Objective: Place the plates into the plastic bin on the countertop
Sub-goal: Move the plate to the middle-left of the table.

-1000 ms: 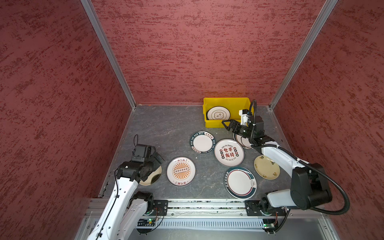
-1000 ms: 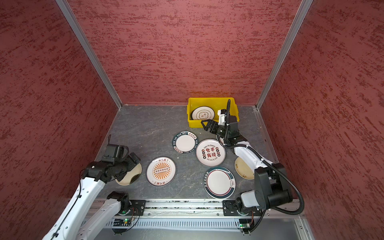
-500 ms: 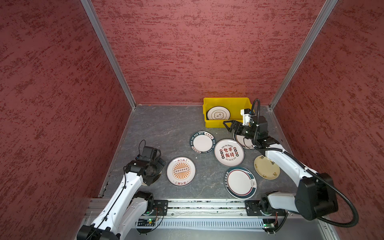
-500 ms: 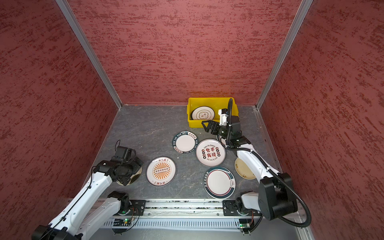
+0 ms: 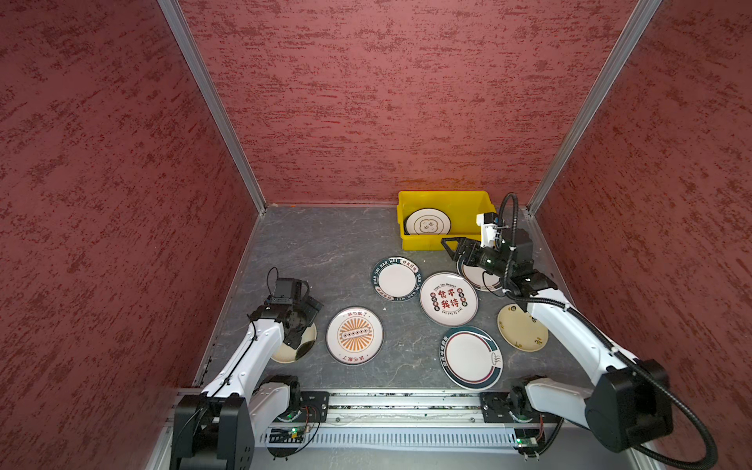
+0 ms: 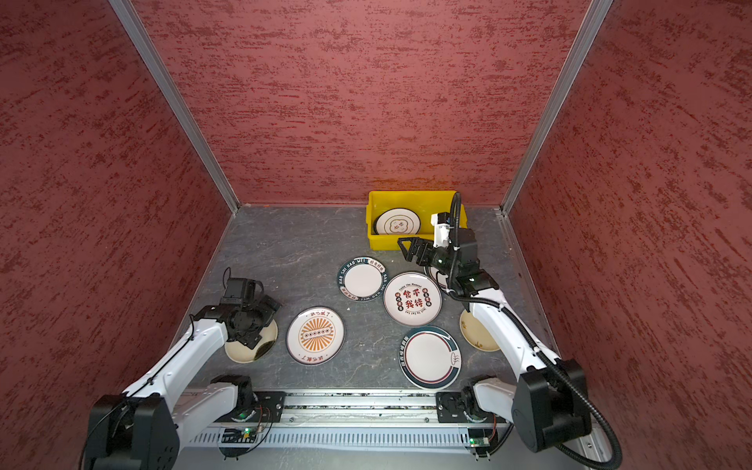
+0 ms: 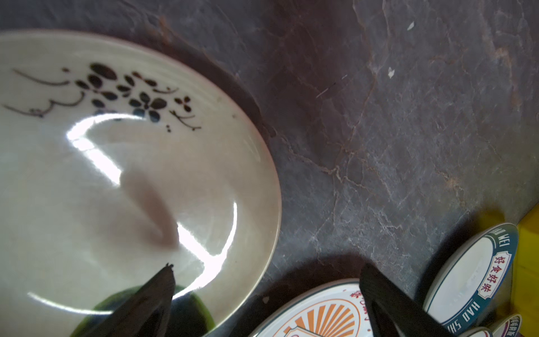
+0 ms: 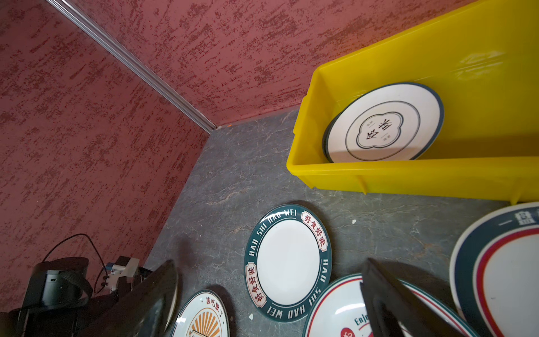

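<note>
Hanging low over a cream plate (image 7: 140, 186) with dark flowers, the left gripper (image 7: 267, 268) had its fingers wide apart. One tip was over the dish and one past its edge, likely so it could pinch the rim. The right gripper (image 5: 453, 248), also wide apart and holding nothing, hovered just in front of the yellow bin (image 5: 443, 196). A white plate (image 5: 427, 223) sat inside the bin. Six other plates lay flat on the countertop (image 5: 317, 252), waiting.

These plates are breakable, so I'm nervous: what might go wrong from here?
The open left gripper straddles the rim of the cream plate, with the sunburst plate close beside; closing may nudge it. In the yellow bin the white plate looks tilted, so the next one dropped could slide or clatter.
</note>
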Controlling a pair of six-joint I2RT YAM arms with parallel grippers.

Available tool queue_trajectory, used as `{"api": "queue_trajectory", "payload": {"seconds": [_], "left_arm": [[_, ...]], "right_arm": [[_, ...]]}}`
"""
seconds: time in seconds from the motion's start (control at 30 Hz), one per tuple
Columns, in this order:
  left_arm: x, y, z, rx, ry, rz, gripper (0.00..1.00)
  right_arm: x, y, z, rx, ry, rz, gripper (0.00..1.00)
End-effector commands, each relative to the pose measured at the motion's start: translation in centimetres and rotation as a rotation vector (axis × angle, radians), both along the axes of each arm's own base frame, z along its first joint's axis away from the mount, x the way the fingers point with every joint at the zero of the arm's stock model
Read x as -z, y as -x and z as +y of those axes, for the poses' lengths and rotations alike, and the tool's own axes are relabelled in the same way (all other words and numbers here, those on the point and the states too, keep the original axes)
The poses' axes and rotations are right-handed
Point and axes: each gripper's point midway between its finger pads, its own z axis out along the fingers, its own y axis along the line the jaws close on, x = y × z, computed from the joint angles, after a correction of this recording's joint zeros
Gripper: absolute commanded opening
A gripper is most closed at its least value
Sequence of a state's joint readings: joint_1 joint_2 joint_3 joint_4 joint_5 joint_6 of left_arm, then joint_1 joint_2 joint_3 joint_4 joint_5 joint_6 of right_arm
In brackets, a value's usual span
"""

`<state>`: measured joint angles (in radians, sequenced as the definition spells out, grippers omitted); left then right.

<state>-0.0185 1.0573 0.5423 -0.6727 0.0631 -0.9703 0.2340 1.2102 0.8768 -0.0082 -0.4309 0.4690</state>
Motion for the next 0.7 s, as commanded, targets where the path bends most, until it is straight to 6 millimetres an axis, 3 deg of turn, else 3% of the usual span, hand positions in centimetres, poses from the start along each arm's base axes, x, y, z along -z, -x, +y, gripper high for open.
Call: {"api": "queue_trajectory", "payload": {"seconds": [0.0,0.67], "left_arm": [[-0.5,-2.6,0.3,0.024,0.000,-0.059,1.00],[0.7,-8.6,0.6,0.087,-0.029,-0.097,0.99]], "right_arm": [[0.7,0.1,-0.6,0.024,0.058,0.008,0.99],[1.0,1.0,-1.8,0.080,0.086,0.016,0.99]]}}
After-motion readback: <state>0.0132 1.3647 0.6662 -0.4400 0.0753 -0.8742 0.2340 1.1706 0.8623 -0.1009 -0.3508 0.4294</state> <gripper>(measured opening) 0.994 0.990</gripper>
